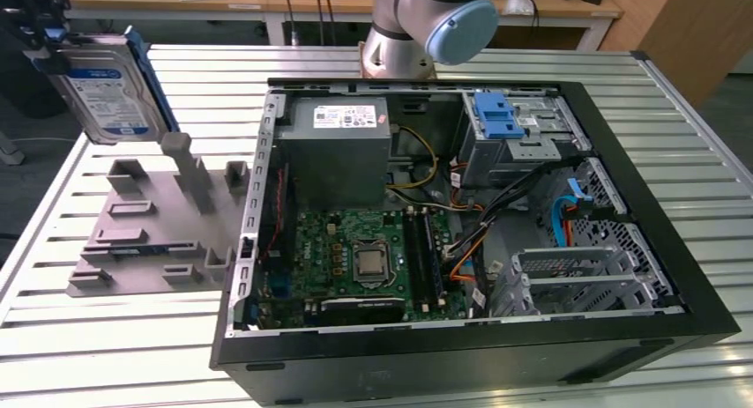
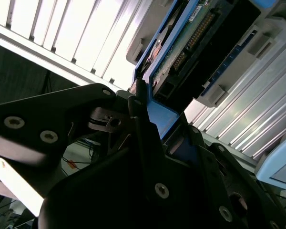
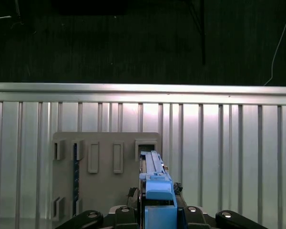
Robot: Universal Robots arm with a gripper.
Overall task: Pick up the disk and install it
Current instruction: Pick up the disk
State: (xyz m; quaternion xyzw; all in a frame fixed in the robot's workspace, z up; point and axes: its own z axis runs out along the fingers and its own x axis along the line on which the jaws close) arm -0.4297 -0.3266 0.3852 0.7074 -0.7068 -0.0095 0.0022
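Silver rectangular hard drive (image 1: 108, 91), blue-and-white label, blue plastic side rails, held upright in air. It sits over grey slotted plastic fixture (image 1: 147, 223) on slatted metal table (image 1: 106, 355), to exterior view's left of open black computer case (image 1: 471, 355). Black gripper (image 3: 157, 212) clamped on hard drive's end at blue rail. Metal drive cage with blue latch (image 1: 509, 117) well apart from hard drive.

In the exterior view the gripper (image 1: 53, 51) is cut off by the picture's edge, and the end of the disk (image 1: 112, 91) clamped in it is covered by its body. In the first wrist view the disk is seen edge-on, its near end hidden behind the gripper. In the second wrist view the disk's far end is cropped beyond the fingers (image 2: 139, 112).
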